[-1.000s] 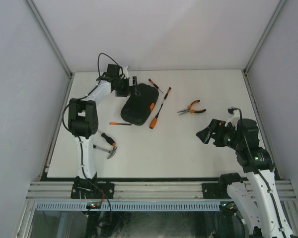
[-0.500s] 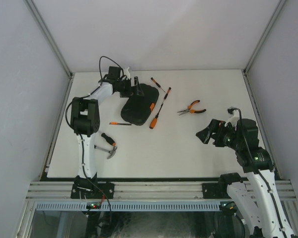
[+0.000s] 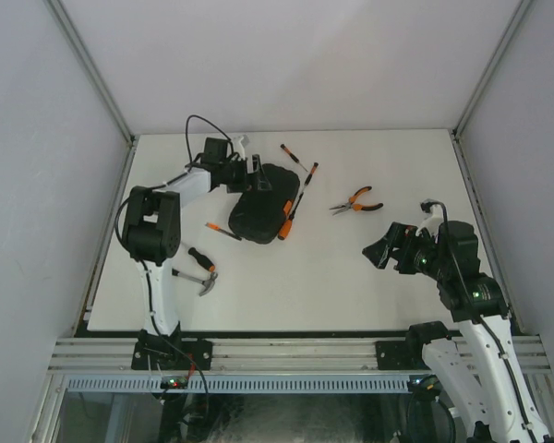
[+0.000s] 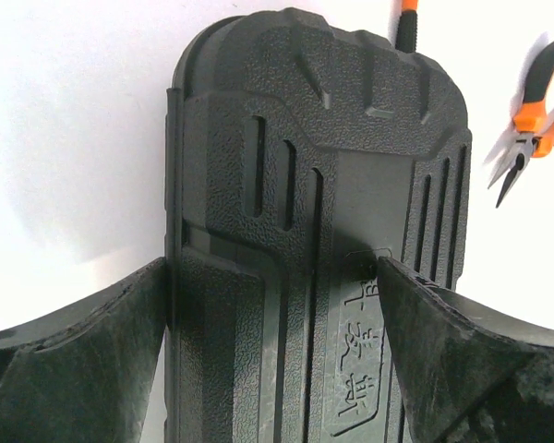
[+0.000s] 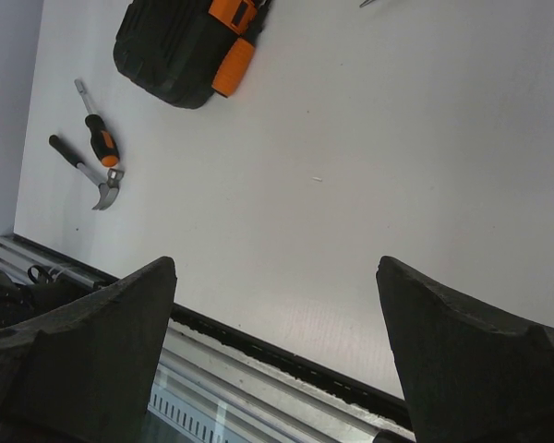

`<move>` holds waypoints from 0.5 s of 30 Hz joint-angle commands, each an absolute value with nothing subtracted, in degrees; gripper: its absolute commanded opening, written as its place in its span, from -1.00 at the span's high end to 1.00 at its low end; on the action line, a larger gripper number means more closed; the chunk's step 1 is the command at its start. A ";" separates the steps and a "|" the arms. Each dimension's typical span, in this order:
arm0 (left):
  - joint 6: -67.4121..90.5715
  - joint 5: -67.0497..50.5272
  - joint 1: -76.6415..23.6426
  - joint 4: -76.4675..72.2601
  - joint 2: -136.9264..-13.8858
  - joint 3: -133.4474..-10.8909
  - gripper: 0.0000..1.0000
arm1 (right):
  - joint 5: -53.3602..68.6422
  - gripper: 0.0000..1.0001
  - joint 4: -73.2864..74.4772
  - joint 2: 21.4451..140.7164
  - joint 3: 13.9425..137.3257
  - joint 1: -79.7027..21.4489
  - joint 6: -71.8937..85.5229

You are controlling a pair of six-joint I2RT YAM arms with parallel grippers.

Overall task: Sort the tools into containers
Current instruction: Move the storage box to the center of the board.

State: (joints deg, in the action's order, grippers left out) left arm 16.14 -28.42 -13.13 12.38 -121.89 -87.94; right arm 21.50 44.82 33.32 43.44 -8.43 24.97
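Note:
The black ribbed tool case (image 3: 263, 203) lies closed at the back left and fills the left wrist view (image 4: 332, 138). My left gripper (image 3: 251, 172) is wide open at the case's far end (image 4: 272, 268). One finger is against the case's side edge and the other rests on its shell. A long orange-handled screwdriver (image 3: 295, 205) lies along the case's right side. A thin screwdriver (image 3: 294, 159) lies behind it and a short one (image 3: 223, 231) to its left. The hammer (image 3: 201, 269) is near left and the pliers (image 3: 358, 201) are centre right. My right gripper (image 3: 380, 251) is open and empty (image 5: 275, 263) above bare table.
White walls with metal corner posts close in the table (image 3: 351, 286) on three sides. An aluminium rail (image 3: 286, 355) runs along the near edge. The right wrist view shows the case (image 5: 175, 46), the short screwdriver (image 5: 100, 138) and the hammer (image 5: 88, 171) far off.
My left gripper has moved right and nearer along the case's far end. The case has shifted and turned slightly with it. The right arm has not moved.

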 commanded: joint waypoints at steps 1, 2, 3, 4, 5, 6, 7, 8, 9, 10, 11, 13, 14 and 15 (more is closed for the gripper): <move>16.83 -25.89 -16.74 12.49 -119.23 -84.05 -0.80 | 20.72 -0.79 44.63 33.28 44.62 -9.03 26.18; 17.65 -25.48 -17.22 12.26 -118.86 -83.25 -0.78 | 20.66 -0.79 44.71 33.31 44.63 -9.12 26.11; 18.61 -25.64 -17.67 11.06 -118.37 -82.00 -0.78 | 20.62 -0.79 44.74 33.31 44.64 -9.18 26.18; 19.65 -25.77 -18.14 9.76 -117.86 -80.57 -0.77 | 20.45 -0.78 44.81 33.19 44.60 -9.22 26.26; 20.70 -25.38 -18.57 8.64 -117.26 -79.31 -0.77 | 20.33 -0.78 44.78 33.15 44.60 -9.30 26.36; 21.53 -24.86 -19.20 8.01 -116.56 -78.06 -0.77 | 20.19 -0.78 44.75 33.14 44.62 -9.39 26.49; 22.29 -23.79 -19.77 7.63 -116.01 -77.01 -0.77 | 20.07 -0.78 44.77 33.17 44.63 -9.45 26.59; 23.05 -22.83 -20.42 7.27 -115.44 -75.95 -0.77 | 20.05 -0.78 44.82 33.06 44.65 -9.53 26.75; 24.02 -22.24 -20.99 6.58 -114.88 -74.79 -0.77 | 19.81 -0.77 44.88 33.10 44.65 -9.62 26.93; 25.30 -21.39 -21.71 5.44 -114.17 -73.48 -0.77 | 19.63 -0.77 44.91 33.13 44.62 -9.66 27.11; 26.60 -21.02 -22.10 4.77 -113.58 -72.08 -0.77 | 19.45 -0.77 44.91 33.11 44.63 -9.74 27.15; 28.80 -20.22 -23.61 2.39 -112.47 -69.34 -0.77 | 19.09 -0.77 44.76 33.11 44.60 -9.91 27.32; 29.63 -19.50 -24.23 1.77 -111.97 -68.18 -0.76 | 19.01 -0.77 44.82 33.09 44.62 -9.97 27.47; 30.44 -19.03 -24.67 1.32 -111.52 -67.02 -0.76 | 18.87 -0.76 44.77 33.11 44.63 -10.01 27.59</move>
